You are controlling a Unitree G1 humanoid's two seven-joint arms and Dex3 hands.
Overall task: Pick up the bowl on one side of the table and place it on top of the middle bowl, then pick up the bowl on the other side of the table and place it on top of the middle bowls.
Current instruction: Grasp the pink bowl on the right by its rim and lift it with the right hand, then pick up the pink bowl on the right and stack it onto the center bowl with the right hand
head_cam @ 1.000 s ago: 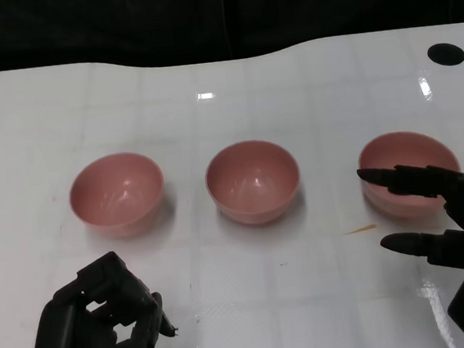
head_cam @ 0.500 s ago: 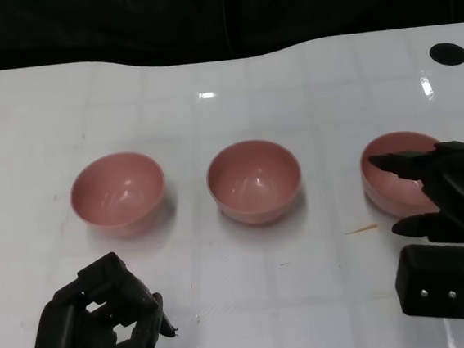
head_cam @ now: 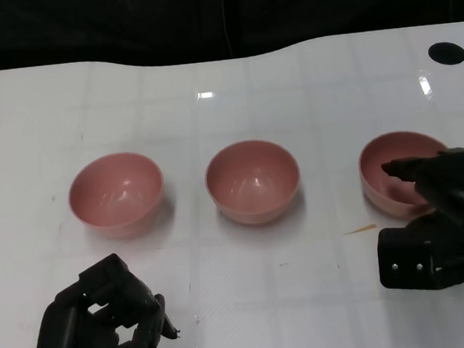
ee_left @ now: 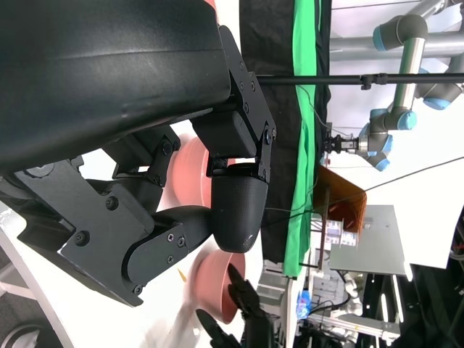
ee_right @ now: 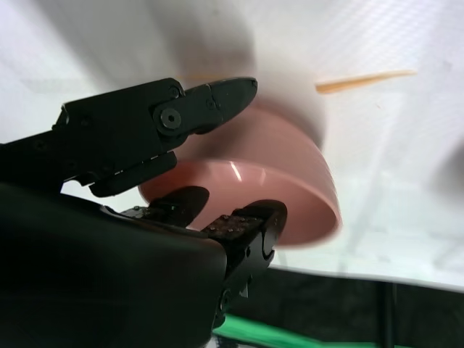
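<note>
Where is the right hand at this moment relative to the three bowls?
In the head view, the right hand is at the table's right side, its fingers reaching over the near rim of the right bowl, well clear of the middle bowl.

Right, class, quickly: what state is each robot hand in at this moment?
Left robot hand: fingers curled in, holding nothing.
Right robot hand: fingers straddle the rim of the right bowl; it does not grip yet.
</note>
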